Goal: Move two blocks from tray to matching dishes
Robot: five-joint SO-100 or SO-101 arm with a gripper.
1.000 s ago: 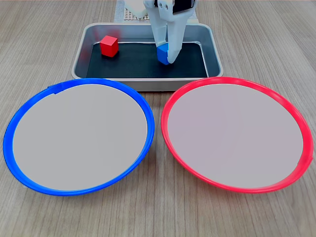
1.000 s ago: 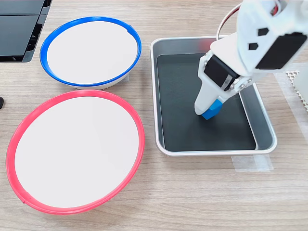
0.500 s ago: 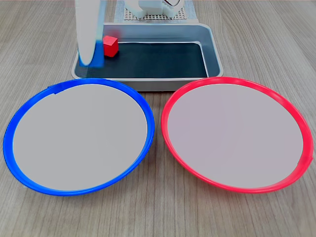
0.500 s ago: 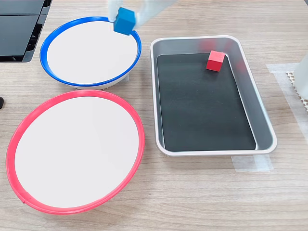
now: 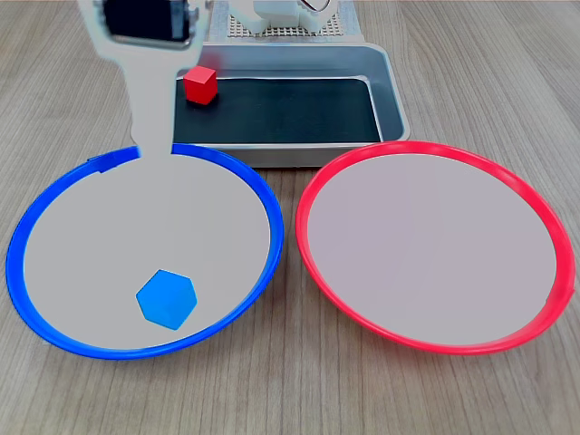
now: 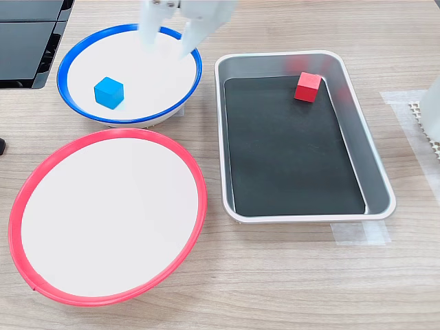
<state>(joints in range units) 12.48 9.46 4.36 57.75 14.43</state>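
The blue block (image 5: 167, 298) lies on the pale middle of the blue-rimmed dish (image 5: 263, 204), near the edge closest to the camera in the first exterior view. In the second exterior view the same block (image 6: 108, 92) sits toward that picture's left side of the dish (image 6: 67, 62), flat on the plate and touching nothing else. The gripper (image 6: 166, 40) hangs over the far side of this dish, close to the tray. Its two white fingers (image 6: 148, 31) stand apart with a clear gap between them, and nothing is held in the gap. The block is well apart from the fingers. In the first exterior view the gripper (image 5: 150, 136) looks like one white strip coming down to the blue rim, so the gap does not show there. The red block (image 5: 199, 84) is in the tray (image 5: 391, 91), on the black floor, near the back corner on the first exterior view's left. In the second exterior view the red block (image 6: 309, 86) sits near the top of the tray (image 6: 375, 163), just beside the grey wall on the second exterior view's right. The red-rimmed dish (image 5: 544, 222) has nothing on it. It sits just beside the blue-rimmed dish, and both dishes rest on the wooden table (image 5: 507, 54) in front of the tray.
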